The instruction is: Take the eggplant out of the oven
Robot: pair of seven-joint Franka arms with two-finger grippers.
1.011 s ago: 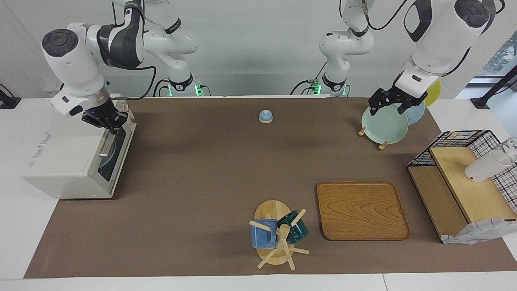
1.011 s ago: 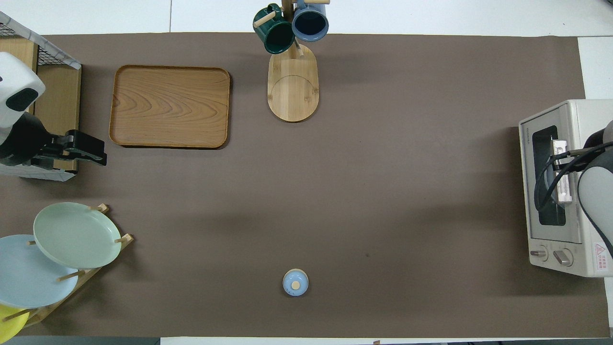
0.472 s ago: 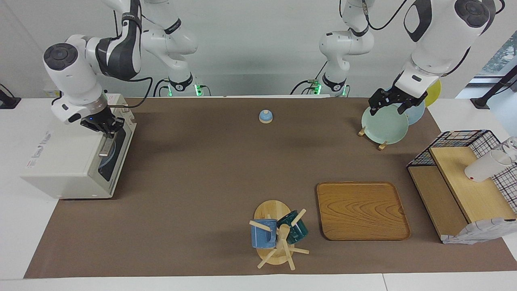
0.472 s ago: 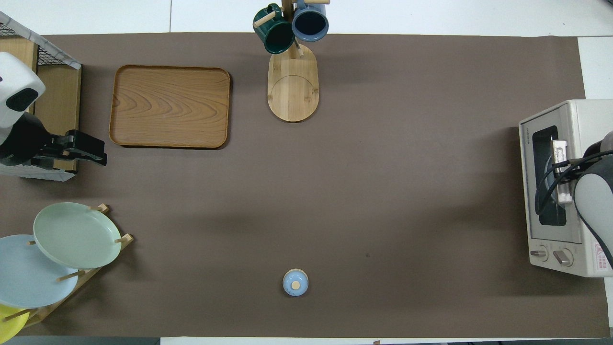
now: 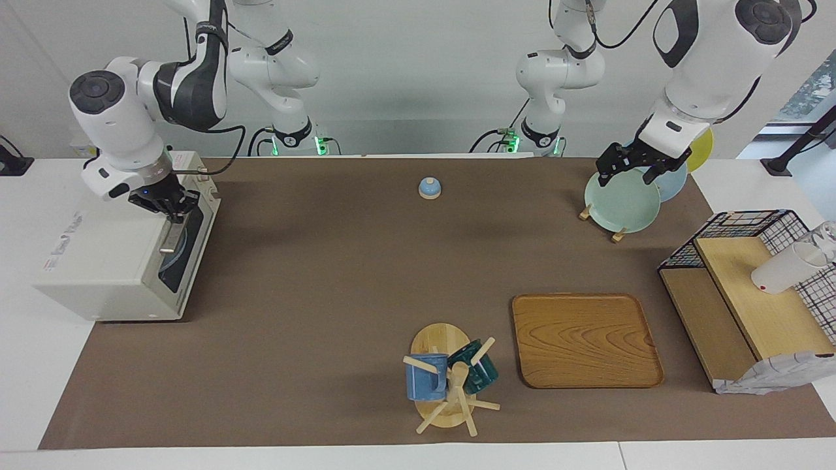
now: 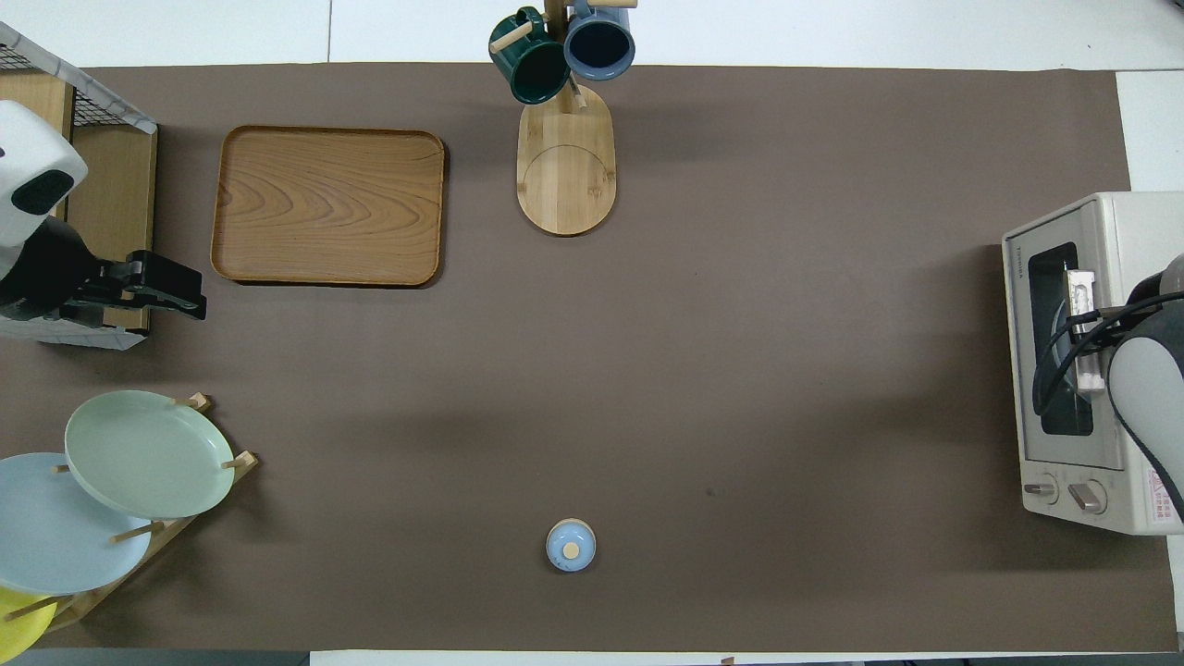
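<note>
right gripper [image 5: 171, 207] seemingly clamping oven [image 5: 104, 261] handle

A boxy cream-white toaster oven [image 5: 111, 261] stands at the right arm's end of the table, its dark glass door [image 6: 1057, 339] shut and facing the table's middle, two knobs [image 6: 1073, 493] beside the door. The eggplant cannot be made out.

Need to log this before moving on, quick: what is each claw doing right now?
Left claw: open, holding nothing, near the plate rack.
Right claw: shut, at the oven door's handle; whether it grips it cannot be told.
</note>
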